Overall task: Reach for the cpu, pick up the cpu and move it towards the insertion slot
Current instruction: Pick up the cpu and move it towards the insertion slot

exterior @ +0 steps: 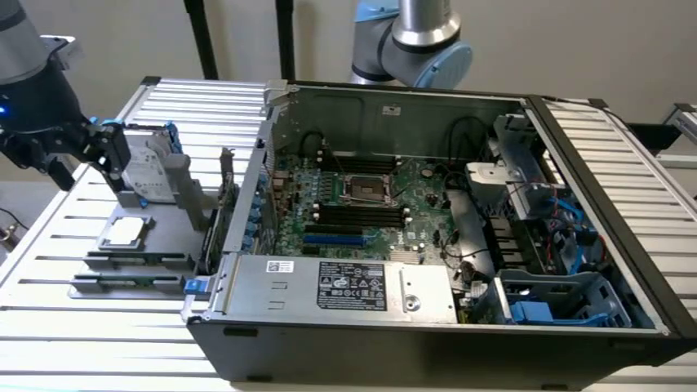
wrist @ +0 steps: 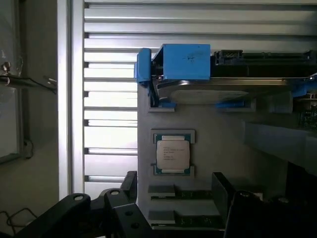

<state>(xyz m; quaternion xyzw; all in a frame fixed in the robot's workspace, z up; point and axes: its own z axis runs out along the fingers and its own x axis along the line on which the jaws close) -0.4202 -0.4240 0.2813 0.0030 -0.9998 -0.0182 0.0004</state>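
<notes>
None of the lifting or carrying looks done, and only the reach seems under way. Farthest out from the computer case (exterior: 436,353), on the exterior view's left, the gripper (exterior: 77,159) hangs above the slatted table with its jaws spread wide and nothing between them. The wrist view agrees: the gripper (wrist: 176,218) has its dark fingers (wrist: 116,210) set well apart, and the chip lies beyond them, untouched.

Nearer the case but outside it, the cpu (exterior: 126,232) (wrist: 173,154) lies flat in its square seat on a grey holder. The upright hard drive (exterior: 147,171) (wrist: 213,91) stands just behind it on that holder.

Inside the case, on the green board, the insertion slot (exterior: 367,189) sits with its metal frame around a dark centre and nothing in it. By my reading, closing on the chip, lifting it and carrying it across the case wall all remain to do.
</notes>
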